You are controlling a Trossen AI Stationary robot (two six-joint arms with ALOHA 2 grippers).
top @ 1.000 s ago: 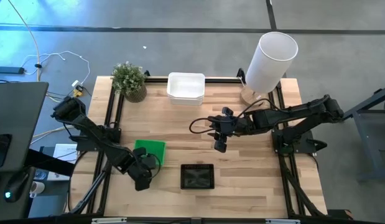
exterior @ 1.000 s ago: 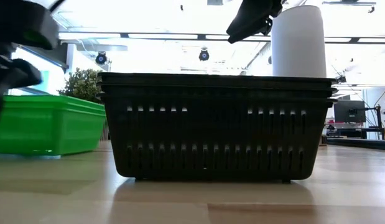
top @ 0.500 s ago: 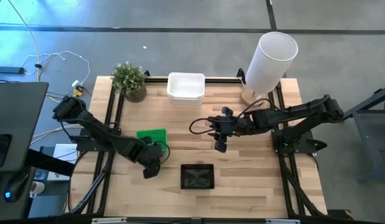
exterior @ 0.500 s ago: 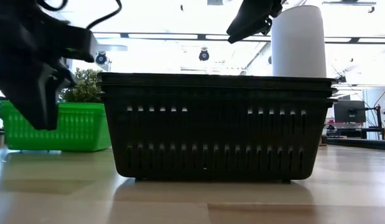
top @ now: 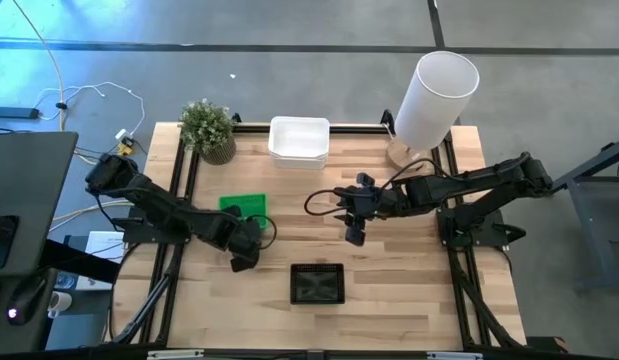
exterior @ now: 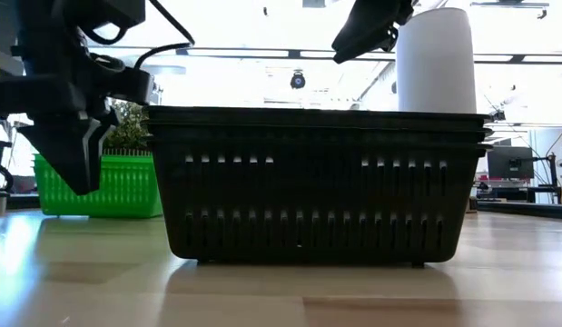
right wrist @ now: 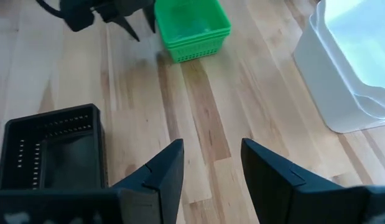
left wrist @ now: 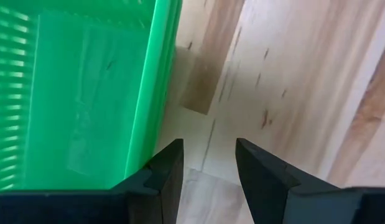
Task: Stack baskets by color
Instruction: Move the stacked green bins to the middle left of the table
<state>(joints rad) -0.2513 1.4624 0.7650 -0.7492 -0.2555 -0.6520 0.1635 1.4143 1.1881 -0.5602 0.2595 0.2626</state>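
Left gripper (top: pixel 244 258) open, just beside green baskets (top: pixel 243 206), not touching.

Bare wood lane between green baskets (top: pixel 243 208) and black baskets (top: pixel 317 283); white baskets (top: pixel 299 139) block far edge.

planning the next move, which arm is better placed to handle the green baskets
Left. Its claw hangs open right beside the green baskets, with one wall at its fingers in the left wrist view. The right claw hovers open mid-table, well away from them.
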